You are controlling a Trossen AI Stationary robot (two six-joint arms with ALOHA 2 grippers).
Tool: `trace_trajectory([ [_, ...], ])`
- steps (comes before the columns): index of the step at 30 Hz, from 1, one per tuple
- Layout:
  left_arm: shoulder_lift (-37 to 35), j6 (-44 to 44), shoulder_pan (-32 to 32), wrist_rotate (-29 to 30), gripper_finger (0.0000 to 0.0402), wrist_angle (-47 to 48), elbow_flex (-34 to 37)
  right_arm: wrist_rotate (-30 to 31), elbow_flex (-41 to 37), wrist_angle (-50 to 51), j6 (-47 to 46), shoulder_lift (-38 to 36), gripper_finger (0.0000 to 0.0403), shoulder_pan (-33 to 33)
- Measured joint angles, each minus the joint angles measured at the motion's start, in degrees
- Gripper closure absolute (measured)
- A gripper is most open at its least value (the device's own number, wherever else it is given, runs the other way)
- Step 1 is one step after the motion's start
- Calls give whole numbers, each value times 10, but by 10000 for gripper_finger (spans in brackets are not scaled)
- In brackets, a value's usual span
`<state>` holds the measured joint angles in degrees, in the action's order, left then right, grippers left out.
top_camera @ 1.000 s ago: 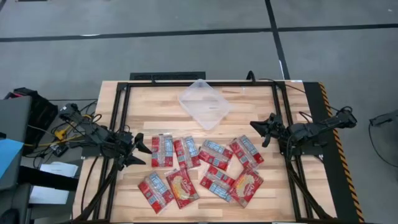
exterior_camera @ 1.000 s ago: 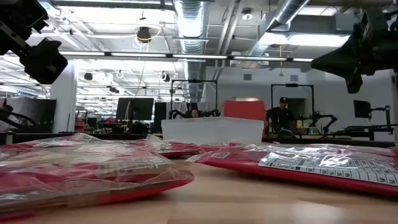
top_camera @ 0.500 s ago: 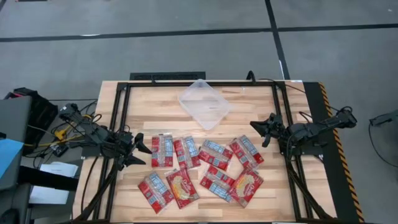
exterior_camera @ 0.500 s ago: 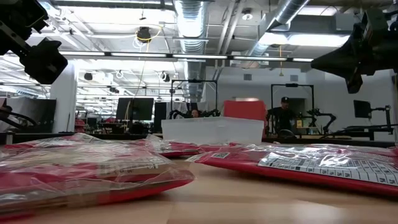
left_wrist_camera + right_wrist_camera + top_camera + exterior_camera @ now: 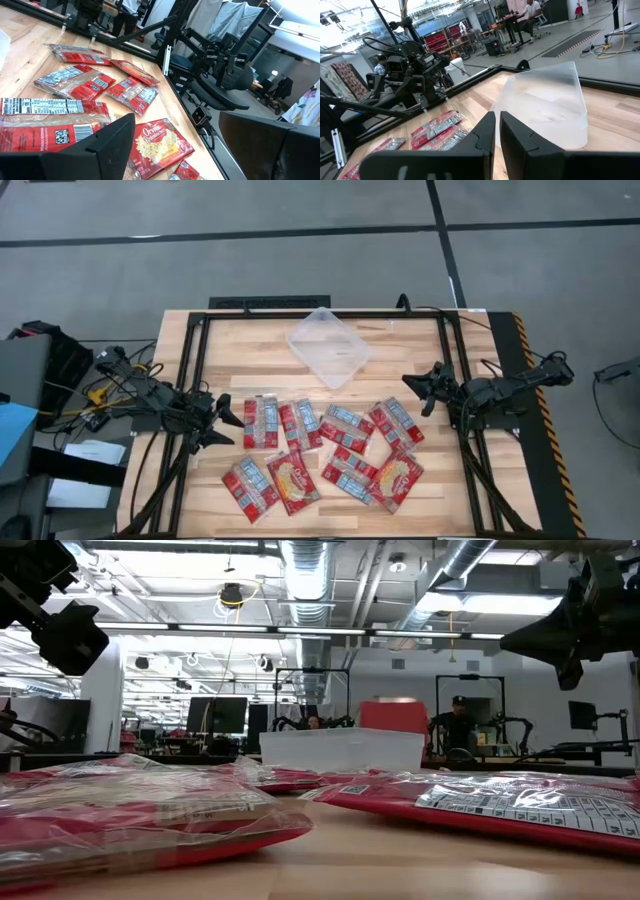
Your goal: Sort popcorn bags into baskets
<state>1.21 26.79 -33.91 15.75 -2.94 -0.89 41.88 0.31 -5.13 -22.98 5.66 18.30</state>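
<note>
1. Your left gripper [image 5: 228,424] hovers wide apart, just left of the bags [image 5: 322,450] spread mid-table.
2. Your right gripper [image 5: 418,392] hovers nearly closed, right of the empty tub [image 5: 328,346] at the table's far side.

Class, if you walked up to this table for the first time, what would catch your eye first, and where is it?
A scatter of red popcorn bags across the near half of the wooden table. Behind them sits an empty clear tub. The left gripper, open, and the right gripper, nearly shut, wait at either side.

Eight popcorn bags [image 5: 347,427], one clear basket [image 5: 328,346], two arms.
</note>
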Motion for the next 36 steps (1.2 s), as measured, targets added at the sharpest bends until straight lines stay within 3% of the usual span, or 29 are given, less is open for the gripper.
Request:
trace_trajectory([
  [3,0,0,0,3,123,-2,0,0,0,0,0,0,351,0],
  [8,0,-1,0,119,123,-42,0,0,0,0,0,0,351,0],
  [13,0,19,0,187,123,-40,0,0,0,0,0,0,351,0],
  [19,0,28,0,208,123,-37,0,0,0,0,0,0,351,0],
  [27,0,155,1,226,123,-41,0,0,0,0,0,0,351,0],
  [36,0,208,1,408,123,-46,0,0,0,0,0,0,351,0],
])
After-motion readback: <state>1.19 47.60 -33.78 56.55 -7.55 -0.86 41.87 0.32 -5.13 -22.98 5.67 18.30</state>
